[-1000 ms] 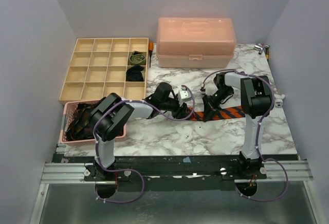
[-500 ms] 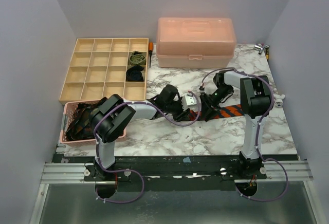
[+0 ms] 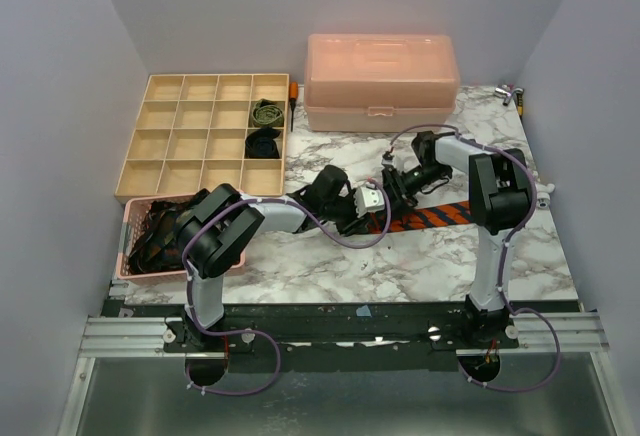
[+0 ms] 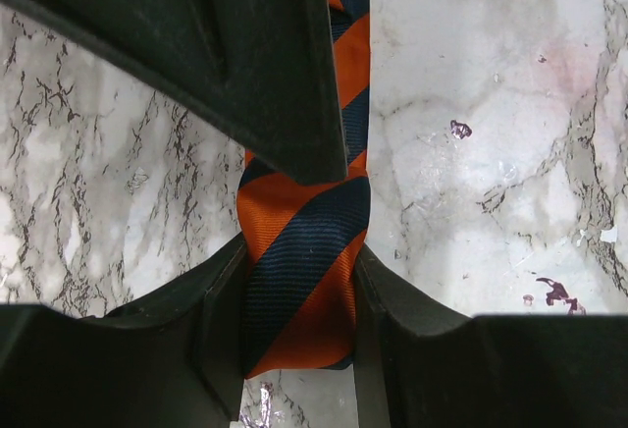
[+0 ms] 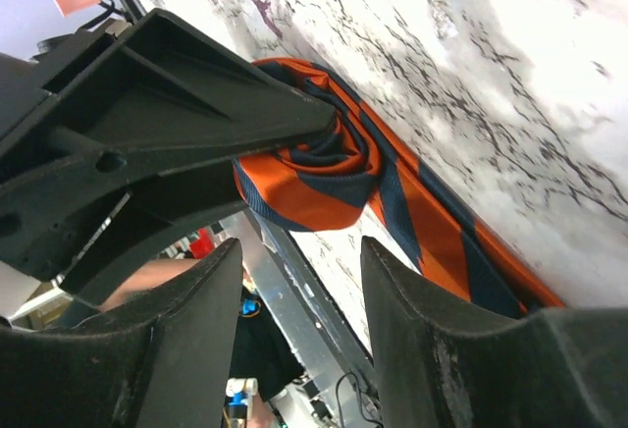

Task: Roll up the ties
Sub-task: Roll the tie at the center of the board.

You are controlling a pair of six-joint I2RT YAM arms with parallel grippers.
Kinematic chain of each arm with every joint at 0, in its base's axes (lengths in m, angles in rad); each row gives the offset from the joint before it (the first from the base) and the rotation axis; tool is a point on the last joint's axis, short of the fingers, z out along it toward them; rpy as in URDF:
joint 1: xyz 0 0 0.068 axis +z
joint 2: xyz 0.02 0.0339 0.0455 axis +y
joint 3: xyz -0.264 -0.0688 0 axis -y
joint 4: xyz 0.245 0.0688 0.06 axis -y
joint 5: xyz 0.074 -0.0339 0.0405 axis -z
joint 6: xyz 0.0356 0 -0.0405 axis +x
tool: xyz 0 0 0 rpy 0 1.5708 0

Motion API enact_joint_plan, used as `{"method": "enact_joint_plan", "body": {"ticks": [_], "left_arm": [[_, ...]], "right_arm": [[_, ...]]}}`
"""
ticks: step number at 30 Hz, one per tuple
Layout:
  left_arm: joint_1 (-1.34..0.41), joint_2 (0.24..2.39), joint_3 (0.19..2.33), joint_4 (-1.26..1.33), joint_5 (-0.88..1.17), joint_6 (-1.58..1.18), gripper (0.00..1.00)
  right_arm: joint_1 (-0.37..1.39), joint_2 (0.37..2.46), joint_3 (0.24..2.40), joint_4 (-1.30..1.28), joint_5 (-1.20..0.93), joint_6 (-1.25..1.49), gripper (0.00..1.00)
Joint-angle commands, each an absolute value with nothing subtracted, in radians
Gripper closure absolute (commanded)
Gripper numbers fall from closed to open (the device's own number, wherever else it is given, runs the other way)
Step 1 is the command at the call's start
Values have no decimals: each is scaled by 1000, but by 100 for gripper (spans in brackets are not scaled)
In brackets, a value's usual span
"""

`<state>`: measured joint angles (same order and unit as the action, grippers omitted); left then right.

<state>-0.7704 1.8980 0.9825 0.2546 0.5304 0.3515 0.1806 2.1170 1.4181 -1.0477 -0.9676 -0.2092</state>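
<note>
Fabric in orange and navy diagonal stripes, the striped tie (image 3: pixel 432 218), lies on the marble table (image 3: pixel 330 256) a little right of the middle, with its long part stretched flat toward the right arm's side. Its left end is where the two grippers meet. The left gripper (image 4: pixel 299 256) is clamped on this end: in the left wrist view the tie fills the whole gap between the two fingers (image 4: pixel 157 349) and touches both of them. A dark finger of the other arm crosses over the tie just beyond. In the right wrist view the held end is curled over itself into one loose turn, and the rest of the strip runs away flat on the marble. The right gripper (image 5: pixel 299 246) has its jaws apart and nothing between them; it hangs close to the curl, but I cannot tell if it touches the cloth. At the back left stands a tray (image 3: pixel 183 116) with many compartments — in its right column sit a rolled olive tie (image 3: pixel 266 112) and, one compartment nearer, a rolled black tie (image 3: pixel 263 142). Just in front of the tray, a pink basket (image 3: pixel 140 273) holds a heap of dark ties (image 3: pixel 155 236). A closed pink box (image 3: pixel 380 76) stands at the back, right of the tray.
</note>
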Motion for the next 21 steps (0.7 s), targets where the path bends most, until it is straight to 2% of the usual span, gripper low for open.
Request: {"method": "enact_joint_plan", "body": {"ticks": [1,7,10,15,20,21], "left_arm": [[-775,1953,946,104,428,375,76],[-788,1961,951,107,417,365,76],[-791,1963,957,107,416,366,75],[-791,1964,956,117,417,381,72],[-753,1884,908,240,546,345,42],[-751,1864,907,265,567,337,31]], "right_arm": [[210,2151,1422,-979,-1003,-158,48],[247,2183,1411,-965,-1003,-163,53],[249,2213,1407,-937,-939,-142,68],[248,2226,1393,-910,-836,-124,99],[240,2242,1358,-906,-719,-131,100],[236,2243,1350,-902,-690,-125,100]]}}
